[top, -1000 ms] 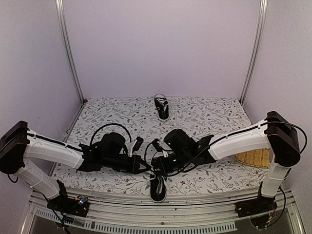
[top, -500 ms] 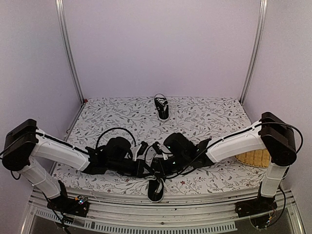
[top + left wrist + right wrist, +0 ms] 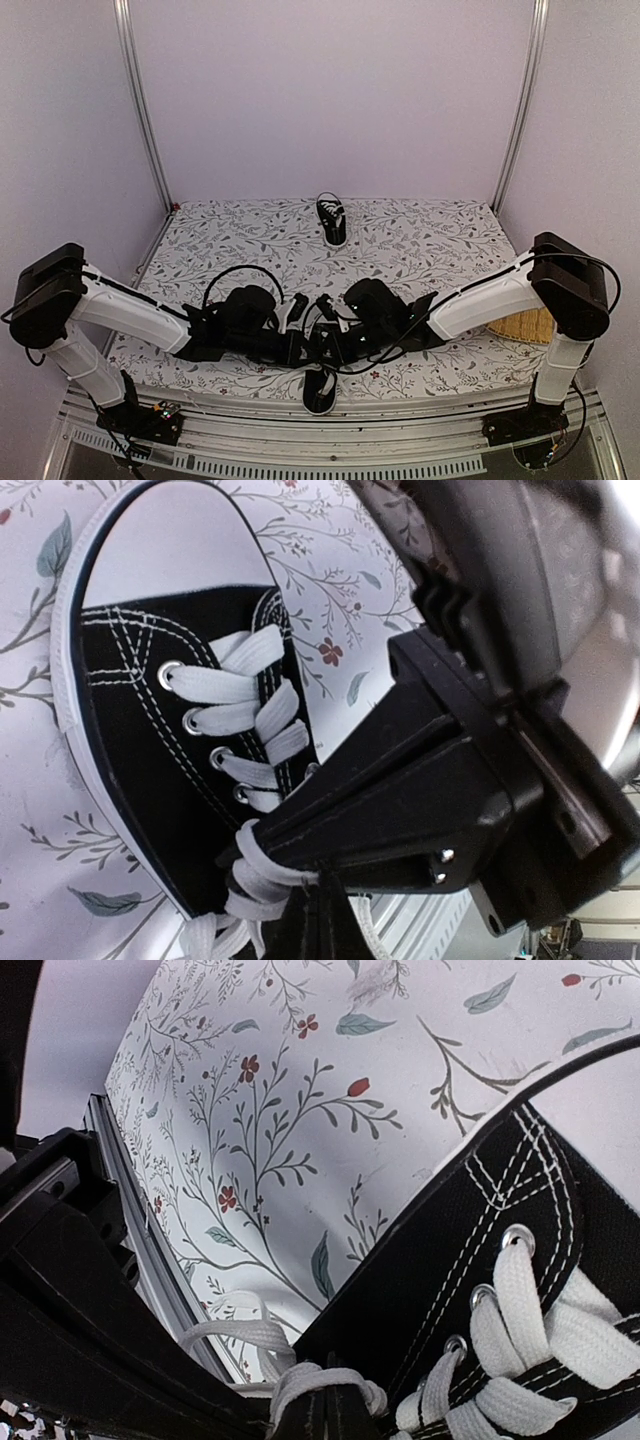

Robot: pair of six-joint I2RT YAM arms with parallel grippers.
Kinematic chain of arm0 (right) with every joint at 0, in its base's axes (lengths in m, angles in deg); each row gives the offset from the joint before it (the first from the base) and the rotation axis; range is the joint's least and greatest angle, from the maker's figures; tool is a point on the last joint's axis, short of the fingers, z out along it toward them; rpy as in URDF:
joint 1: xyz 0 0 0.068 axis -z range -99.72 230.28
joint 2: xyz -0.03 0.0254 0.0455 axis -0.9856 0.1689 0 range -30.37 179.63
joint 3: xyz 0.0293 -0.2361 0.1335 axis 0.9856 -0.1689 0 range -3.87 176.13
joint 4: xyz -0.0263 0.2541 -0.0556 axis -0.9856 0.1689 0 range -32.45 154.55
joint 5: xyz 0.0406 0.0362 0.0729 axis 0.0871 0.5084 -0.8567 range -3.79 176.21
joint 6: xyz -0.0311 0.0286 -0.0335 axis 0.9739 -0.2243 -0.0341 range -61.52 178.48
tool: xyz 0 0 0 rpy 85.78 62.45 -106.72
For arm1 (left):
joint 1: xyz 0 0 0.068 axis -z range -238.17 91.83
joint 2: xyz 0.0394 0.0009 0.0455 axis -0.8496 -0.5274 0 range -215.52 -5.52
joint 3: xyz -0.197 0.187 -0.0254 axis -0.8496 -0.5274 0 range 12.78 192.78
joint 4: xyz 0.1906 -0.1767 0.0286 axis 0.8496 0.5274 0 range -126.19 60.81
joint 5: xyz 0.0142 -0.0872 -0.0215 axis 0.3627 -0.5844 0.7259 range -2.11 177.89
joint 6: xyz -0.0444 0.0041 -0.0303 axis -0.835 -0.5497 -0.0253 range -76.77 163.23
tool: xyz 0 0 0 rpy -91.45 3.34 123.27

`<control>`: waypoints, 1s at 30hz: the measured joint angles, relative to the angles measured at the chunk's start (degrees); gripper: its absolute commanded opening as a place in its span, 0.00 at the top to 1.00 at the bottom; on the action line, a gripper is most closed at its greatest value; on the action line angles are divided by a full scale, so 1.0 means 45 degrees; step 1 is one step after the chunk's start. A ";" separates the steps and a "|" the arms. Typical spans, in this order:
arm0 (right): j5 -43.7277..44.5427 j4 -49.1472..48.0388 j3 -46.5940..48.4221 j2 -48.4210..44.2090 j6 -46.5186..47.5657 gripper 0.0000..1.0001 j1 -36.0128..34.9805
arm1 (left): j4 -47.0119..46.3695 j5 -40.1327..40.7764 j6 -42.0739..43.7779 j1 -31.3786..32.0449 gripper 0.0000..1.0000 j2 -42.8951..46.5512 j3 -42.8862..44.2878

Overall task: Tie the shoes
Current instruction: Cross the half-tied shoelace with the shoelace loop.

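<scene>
One of the shoes (image 3: 319,391), black canvas with a white toe cap and white laces, lies at the table's front edge, heel toward me. It shows in the left wrist view (image 3: 150,730) and the right wrist view (image 3: 480,1260). My left gripper (image 3: 303,350) and right gripper (image 3: 327,348) meet right above it, almost touching. The left gripper (image 3: 322,925) is shut on a strand of white lace (image 3: 255,880) near the top eyelets. A lace loop (image 3: 330,1385) wraps the shut fingertips of the right gripper (image 3: 335,1420). The other shoe (image 3: 331,221) stands alone at the back.
A woven basket (image 3: 520,325) sits at the right edge behind the right arm. The metal rail (image 3: 400,415) runs along the front edge just under the near shoe. The floral cloth (image 3: 230,240) covers the table between the two shoes.
Both grippers have closed in on each other over the near shoe and sunk lower. The left arm has reached farther right. The shoe's heel has shifted slightly left.
</scene>
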 measured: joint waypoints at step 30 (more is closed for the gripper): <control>-0.0073 -0.0617 -0.0374 -0.0073 -0.0019 0.98 0.0005 | 0.2832 0.1467 0.1583 -0.1360 0.81 0.0777 -0.0005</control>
